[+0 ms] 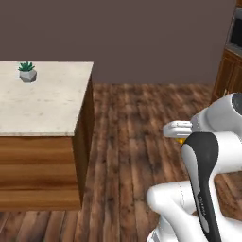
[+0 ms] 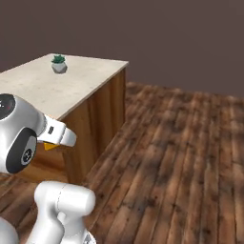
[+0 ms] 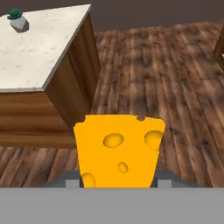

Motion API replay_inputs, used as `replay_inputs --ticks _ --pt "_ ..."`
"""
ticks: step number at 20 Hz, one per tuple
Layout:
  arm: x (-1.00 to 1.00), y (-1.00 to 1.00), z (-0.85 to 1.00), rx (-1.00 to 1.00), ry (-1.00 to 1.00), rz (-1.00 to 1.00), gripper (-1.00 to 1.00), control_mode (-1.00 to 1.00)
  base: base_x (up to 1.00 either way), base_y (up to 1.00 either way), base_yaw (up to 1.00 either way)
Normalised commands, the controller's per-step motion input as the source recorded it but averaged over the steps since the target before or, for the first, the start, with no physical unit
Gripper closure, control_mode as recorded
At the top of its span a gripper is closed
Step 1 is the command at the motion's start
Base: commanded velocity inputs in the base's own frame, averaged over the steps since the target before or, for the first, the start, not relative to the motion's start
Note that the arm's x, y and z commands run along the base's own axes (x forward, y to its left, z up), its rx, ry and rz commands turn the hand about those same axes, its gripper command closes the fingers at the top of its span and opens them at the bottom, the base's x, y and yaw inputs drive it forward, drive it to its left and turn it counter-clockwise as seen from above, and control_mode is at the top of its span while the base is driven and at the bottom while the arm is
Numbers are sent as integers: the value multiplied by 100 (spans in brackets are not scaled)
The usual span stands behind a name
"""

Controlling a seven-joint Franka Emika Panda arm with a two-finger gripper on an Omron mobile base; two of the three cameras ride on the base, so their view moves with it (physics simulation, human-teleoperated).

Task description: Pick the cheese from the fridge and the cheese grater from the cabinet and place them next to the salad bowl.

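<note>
left base view: an island (image 1: 42,106) with a pale stone worktop stands at left on a plank floor (image 1: 137,123); a small potted plant (image 1: 27,72) sits near the worktop's far left corner. the arm is folded low at right, and a sliver of orange cheese (image 1: 181,140) shows under the white hand.

right base view: the same island (image 2: 62,90) lies ahead on the left, with the plant (image 2: 58,64) near its far edge. the cheese (image 2: 49,146) peeks out below the hand.

hand view: the gripper (image 3: 116,183) is held wide by the cheese (image 3: 117,151), one tip at each lower side of the wedge, which stands upright between them. it hangs over the floor just off the island's near corner. no bowl is visible on the worktop.

judgement: carry step, with cheese in hand and placing not yet done. to do it well, keep the grip firm and the wedge level, drive steadily, clear the island corner, and set down only once the bowl is located.
</note>
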Motion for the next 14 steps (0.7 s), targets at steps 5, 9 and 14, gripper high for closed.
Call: replay_inputs --ticks 5,9,14 --pt "0 0 0 0 0 0 100 100 6 0 63" --pt "0 0 0 0 0 0 100 100 7 0 62" --pt "0 0 0 0 0 0 100 100 12 0 60"
